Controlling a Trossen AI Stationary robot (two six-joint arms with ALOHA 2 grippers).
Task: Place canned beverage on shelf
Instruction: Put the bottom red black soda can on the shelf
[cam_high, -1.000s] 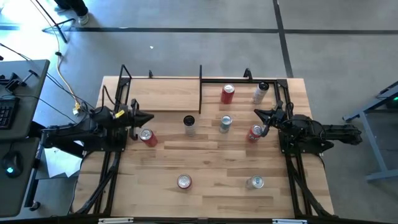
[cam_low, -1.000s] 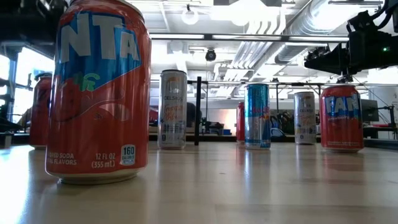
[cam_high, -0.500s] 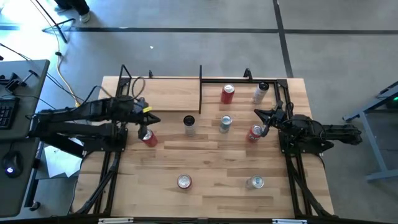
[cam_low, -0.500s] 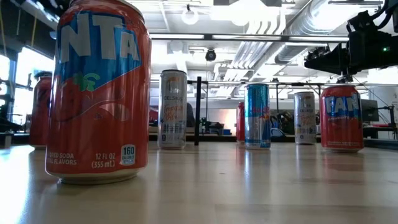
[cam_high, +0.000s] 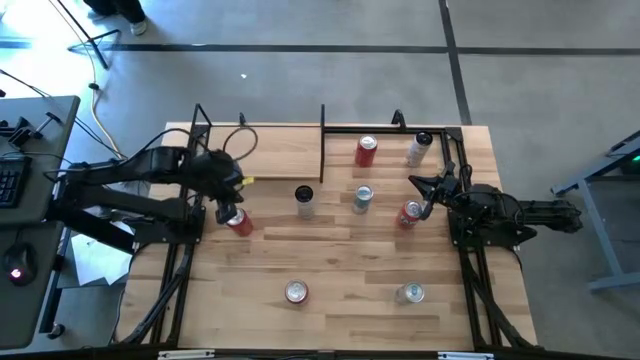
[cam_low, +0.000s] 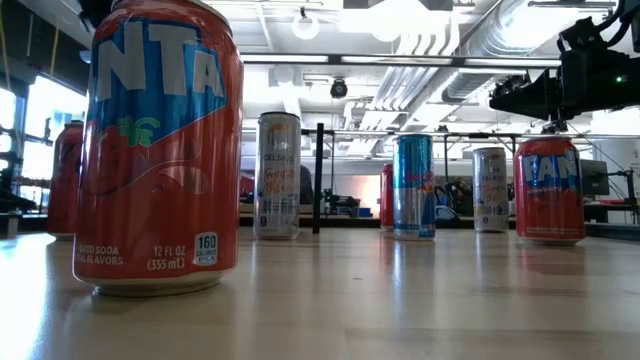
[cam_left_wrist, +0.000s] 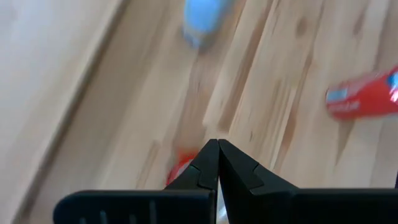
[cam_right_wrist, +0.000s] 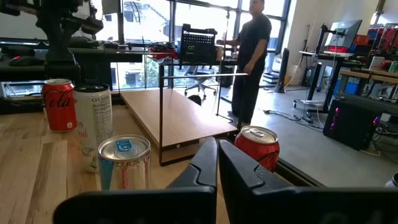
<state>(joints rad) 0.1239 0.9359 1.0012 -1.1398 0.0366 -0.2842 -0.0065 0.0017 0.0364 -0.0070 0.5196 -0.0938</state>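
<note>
Several beverage cans stand upright on the slatted tabletop. The shelf (cam_high: 268, 150), a pale board with black rod uprights, lies at the far left, and is seen end-on in the right wrist view (cam_right_wrist: 174, 118). My left gripper (cam_high: 231, 200) is shut and raised, slanting down just above a red can (cam_high: 238, 221), which shows blurred below its fingertips (cam_left_wrist: 179, 169). My right gripper (cam_high: 415, 183) is shut and level at the right side, above a red can (cam_high: 410, 213). Neither gripper touches a can.
Other cans: white-and-black (cam_high: 304, 198), blue (cam_high: 362, 198), red (cam_high: 366, 150) and white (cam_high: 418, 148) at the far side, red (cam_high: 296, 291) and silver (cam_high: 410, 293) near the front. A person (cam_right_wrist: 252, 56) stands beyond the table. A desk (cam_high: 25, 160) stands at the left.
My left gripper has come down a little and tipped from level to slanting steeply down over the red can beside it, staying shut. The cans have not moved.
</note>
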